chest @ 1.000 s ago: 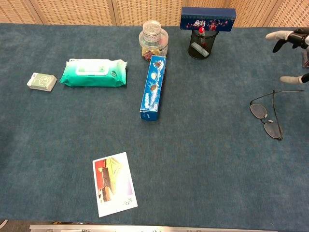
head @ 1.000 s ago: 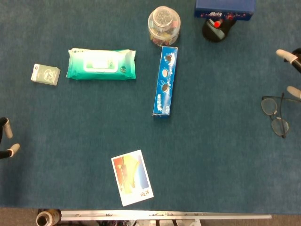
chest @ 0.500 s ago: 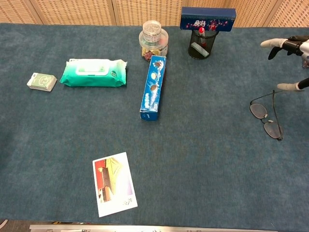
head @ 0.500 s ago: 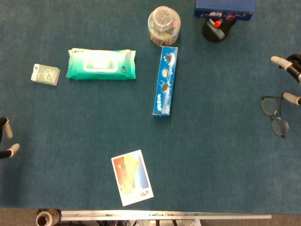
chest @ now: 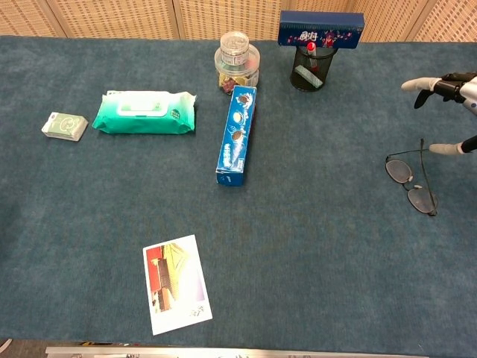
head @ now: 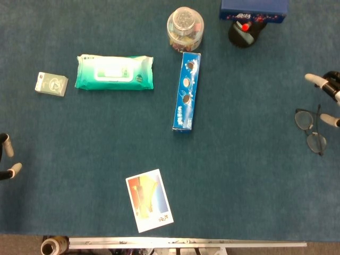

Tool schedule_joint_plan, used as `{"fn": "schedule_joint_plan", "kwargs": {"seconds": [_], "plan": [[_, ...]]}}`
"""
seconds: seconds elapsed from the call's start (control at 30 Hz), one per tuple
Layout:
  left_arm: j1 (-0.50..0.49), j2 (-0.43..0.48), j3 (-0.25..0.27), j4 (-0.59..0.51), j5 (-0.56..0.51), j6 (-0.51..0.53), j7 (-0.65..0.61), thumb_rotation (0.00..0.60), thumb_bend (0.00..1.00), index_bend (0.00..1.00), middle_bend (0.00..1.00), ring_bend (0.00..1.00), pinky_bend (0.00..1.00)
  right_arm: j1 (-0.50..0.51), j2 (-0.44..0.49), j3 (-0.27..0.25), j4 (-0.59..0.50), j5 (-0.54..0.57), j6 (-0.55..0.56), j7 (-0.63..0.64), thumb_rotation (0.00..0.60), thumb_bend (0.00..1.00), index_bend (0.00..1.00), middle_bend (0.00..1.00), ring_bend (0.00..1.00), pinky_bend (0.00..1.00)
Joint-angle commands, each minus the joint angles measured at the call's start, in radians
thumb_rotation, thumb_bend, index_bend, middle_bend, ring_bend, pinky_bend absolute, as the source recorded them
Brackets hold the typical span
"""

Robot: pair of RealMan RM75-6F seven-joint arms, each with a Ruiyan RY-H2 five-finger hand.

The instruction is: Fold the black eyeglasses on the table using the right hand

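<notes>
The glasses lie unfolded on the mat. The right hand hovers just above them, fingers apart, holding nothing. The left hand is well apart, state indeterminable.

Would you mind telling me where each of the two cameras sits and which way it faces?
Head view: high above the table, looking almost straight down; right robot hand at the right edge, left robot hand at the left edge.
Chest view: lower, at the near edge, tilted towards the far wall; only the right robot hand shows.
Both share the black eyeglasses, wet wipes and postcard.
</notes>
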Motion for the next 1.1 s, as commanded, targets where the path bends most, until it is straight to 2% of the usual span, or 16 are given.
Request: {"fn": "schedule_joint_plan", "kwargs": {"seconds": [0.03, 0.9, 1.1], "plan": [[0.000, 0.000, 0.000, 0.000, 0.001, 0.001, 0.000, 0.600, 0.05, 0.62, 0.84, 1.00, 0.98, -0.003, 0.000, -0.003, -0.002, 0.001, -0.002, -0.002, 0.600, 0.10, 0.18, 0.38, 0.26, 0.37], [0.000, 0.003, -0.002, -0.004, 0.005, 0.001, -0.001, 0.600, 0.05, 0.62, 0.84, 1.00, 0.98, -0.027, -0.031, -0.041, 0.021, -0.006, -0.040, 0.015, 0.600, 0.10, 0.18, 0.38, 0.26, 0.37], [0.000, 0.003, -0.002, -0.003, 0.004, 0.000, -0.002, 0.600, 0.05, 0.62, 0.84, 1.00, 0.98, -0.026, -0.031, -0.035, 0.021, -0.006, -0.030, 0.016, 0.600, 0.10, 0.18, 0.38, 0.26, 0.37]]}}
